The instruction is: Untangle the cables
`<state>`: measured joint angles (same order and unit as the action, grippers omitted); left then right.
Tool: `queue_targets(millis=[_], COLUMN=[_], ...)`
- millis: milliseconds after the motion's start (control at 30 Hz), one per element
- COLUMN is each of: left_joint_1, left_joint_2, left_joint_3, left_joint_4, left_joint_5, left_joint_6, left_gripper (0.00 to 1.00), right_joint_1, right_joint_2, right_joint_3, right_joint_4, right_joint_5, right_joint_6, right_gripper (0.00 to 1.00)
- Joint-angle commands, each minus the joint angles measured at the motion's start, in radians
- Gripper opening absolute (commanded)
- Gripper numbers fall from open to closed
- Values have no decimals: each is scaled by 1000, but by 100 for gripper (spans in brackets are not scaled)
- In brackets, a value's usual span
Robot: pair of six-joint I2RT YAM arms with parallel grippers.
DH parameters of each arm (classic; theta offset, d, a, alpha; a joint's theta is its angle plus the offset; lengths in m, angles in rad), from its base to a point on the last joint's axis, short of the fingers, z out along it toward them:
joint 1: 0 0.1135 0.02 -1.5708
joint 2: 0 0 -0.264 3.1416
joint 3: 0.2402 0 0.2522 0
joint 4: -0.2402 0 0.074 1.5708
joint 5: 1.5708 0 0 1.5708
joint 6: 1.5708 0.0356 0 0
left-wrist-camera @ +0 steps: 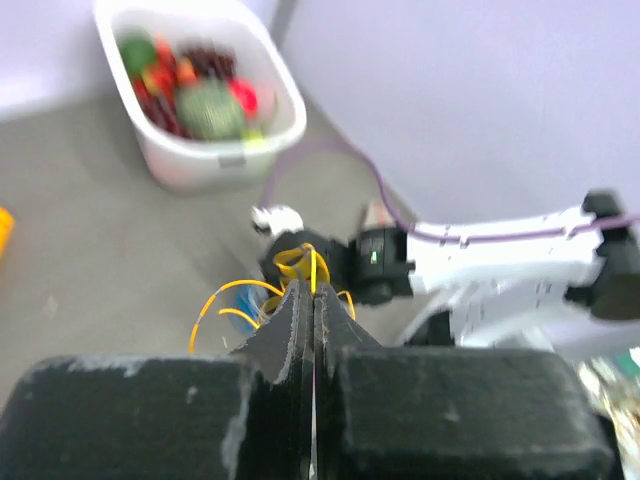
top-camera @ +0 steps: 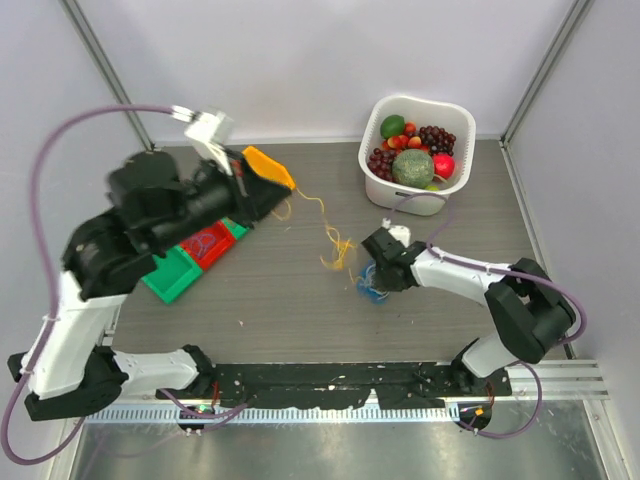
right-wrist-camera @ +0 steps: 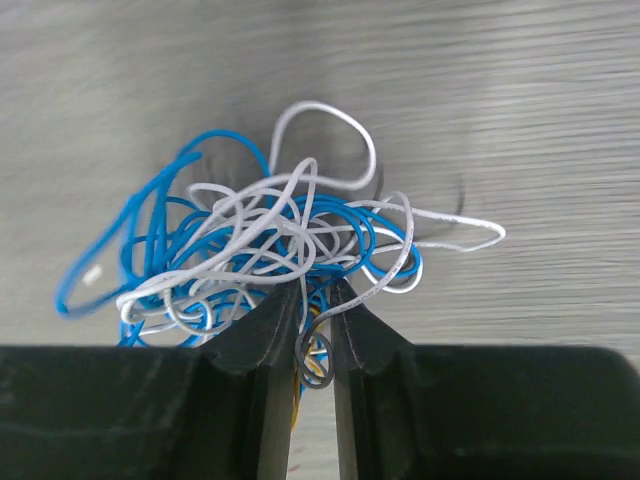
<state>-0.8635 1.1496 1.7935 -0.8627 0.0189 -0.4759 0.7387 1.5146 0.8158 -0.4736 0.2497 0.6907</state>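
Observation:
The cables are a small bunch of blue and white wires [right-wrist-camera: 250, 240] on the table under my right gripper [right-wrist-camera: 315, 300]. Its jaws stand close together with white, blue and yellow strands pinched between them. In the top view this bunch [top-camera: 370, 292] lies at the right gripper [top-camera: 378, 280]. A yellow cable [top-camera: 322, 212] runs from a loose yellow tangle [top-camera: 340, 252] beside the bunch up to my raised left gripper [top-camera: 282, 203]. The left gripper [left-wrist-camera: 314, 285] is shut on that yellow cable [left-wrist-camera: 318, 265].
A white basket [top-camera: 405, 197] of fruit stands at the back right, also seen in the left wrist view as the white basket [left-wrist-camera: 200, 165]. Red [top-camera: 208, 244], green [top-camera: 168, 277] and orange [top-camera: 268, 166] trays sit at the left under the left arm.

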Motion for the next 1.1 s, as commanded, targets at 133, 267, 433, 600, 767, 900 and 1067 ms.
queue_targets(millis=[133, 267, 433, 600, 767, 900, 1067], left_joint_1=[4, 4, 6, 11, 14, 15, 15], left_joint_2=[151, 191, 202, 220, 214, 213, 197], left_joint_3=[412, 441, 452, 489, 498, 521, 530], left_joint_4=[-156, -179, -161, -165, -160, -159, -125], left_joint_5=[-241, -301, -303, -260, -255, -235, -208], left_joint_6=[108, 51, -1, -12, -20, -27, -15], left_gripper=[0, 0, 0, 0, 0, 0, 0], right_joint_1=[-257, -254, -254, -237, -150, -99, 43], right_joint_2=[-152, -221, -292, -462, -570, -475, -321], right_joint_3=[9, 150, 183, 126, 5, 22, 74], right_joint_4=[-158, -247, -267, -39, 310, 400, 593], right_joint_5=[174, -1, -54, -540, -687, -624, -653], right_joint_6=[-115, -230, -293, -411, -399, -367, -241], right_gripper=[32, 54, 66, 66, 67, 68, 67])
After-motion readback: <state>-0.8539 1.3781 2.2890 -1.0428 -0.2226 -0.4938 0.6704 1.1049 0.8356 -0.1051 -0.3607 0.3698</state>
